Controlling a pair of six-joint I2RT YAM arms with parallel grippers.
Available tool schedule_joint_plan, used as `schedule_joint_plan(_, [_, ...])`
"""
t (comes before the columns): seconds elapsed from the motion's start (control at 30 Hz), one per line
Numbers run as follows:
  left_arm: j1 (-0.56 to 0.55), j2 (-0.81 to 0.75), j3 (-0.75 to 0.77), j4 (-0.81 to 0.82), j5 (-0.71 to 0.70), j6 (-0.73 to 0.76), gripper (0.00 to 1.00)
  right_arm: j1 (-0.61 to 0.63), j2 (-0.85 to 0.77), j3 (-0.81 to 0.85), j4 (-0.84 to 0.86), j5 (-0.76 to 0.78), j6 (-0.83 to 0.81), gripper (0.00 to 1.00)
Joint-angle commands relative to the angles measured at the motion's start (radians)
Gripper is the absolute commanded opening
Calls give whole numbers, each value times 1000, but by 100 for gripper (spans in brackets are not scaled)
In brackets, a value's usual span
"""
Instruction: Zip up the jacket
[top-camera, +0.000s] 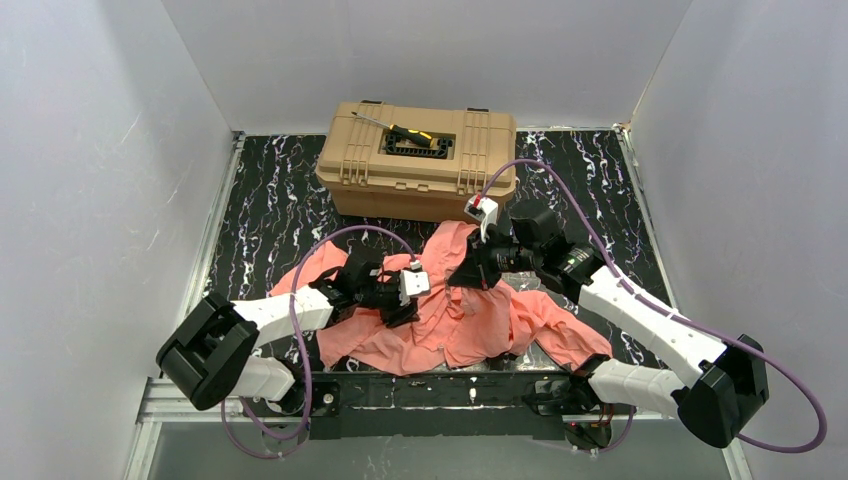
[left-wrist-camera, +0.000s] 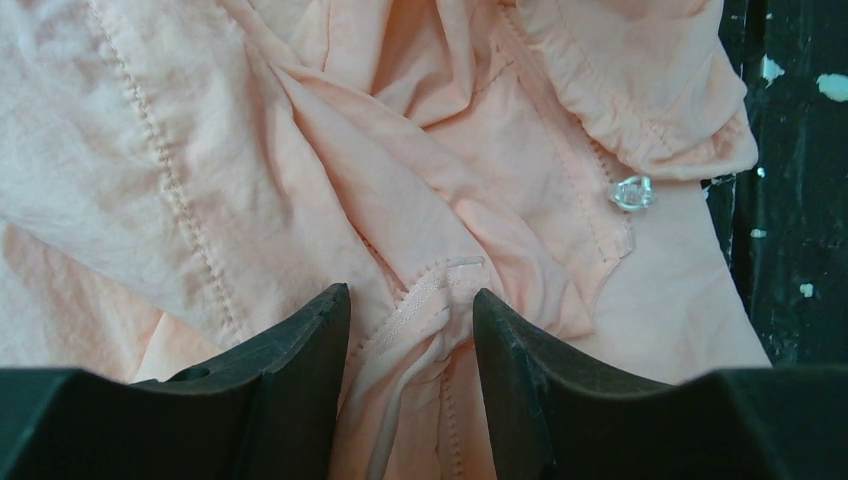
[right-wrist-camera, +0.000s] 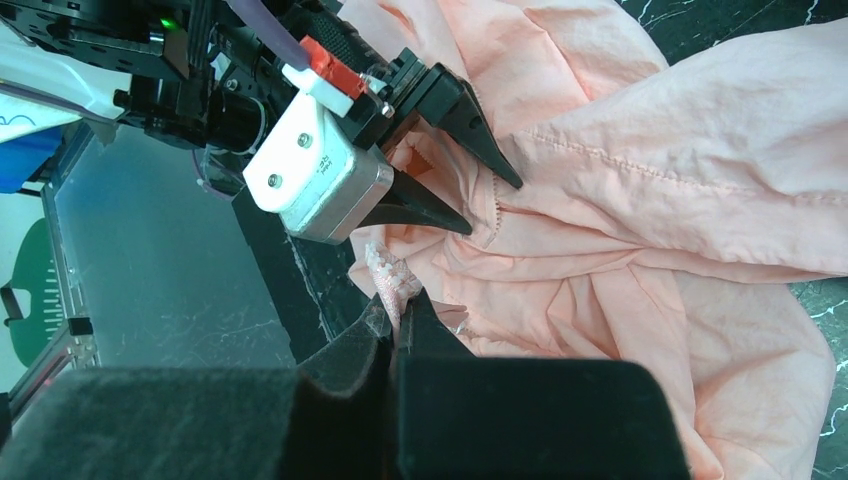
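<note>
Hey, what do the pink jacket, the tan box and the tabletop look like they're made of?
Jacket: thin woven cloth, matte; it creases finely and shows stitched seams. Tan box: probably moulded plastic, from its ribbed lid and dull sheen. Tabletop: black with white marble-like veins, perhaps printed laminate.

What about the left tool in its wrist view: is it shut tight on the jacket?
No: the fingers of the left tool stand apart, with a raised fold of the jacket between them.

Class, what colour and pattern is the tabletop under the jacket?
The tabletop is black with white veining; top external view shows it best.
</note>
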Motion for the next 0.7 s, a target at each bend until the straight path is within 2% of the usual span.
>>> schedule_joint_plan(0.0, [-3,-5,-13,-1,0,55,47,-6,-2,1,40,-7,-10,1])
schedule_joint_plan(0.17, [-3,8,-17,0,4,114,37,-8,-7,3,40,-6,-8,1])
schedule_joint_plan(0.3, [-3,3,-21,1,16,145,13,-11,-5,4,40,-8,-7,1])
schedule_joint_plan(0.37, [-3,-11,-20,1,15,137,6,-13,-5,3,40,-9,-8,1])
schedule_joint_plan(0.53, [-3,-78,-6,-9,-1,66,5,-17,2,9,42,-12,-8,1])
schedule_joint_plan(0.67, [-1,-188,39,-81,-18,26,4,-21,12,16,51,-20,-10,1])
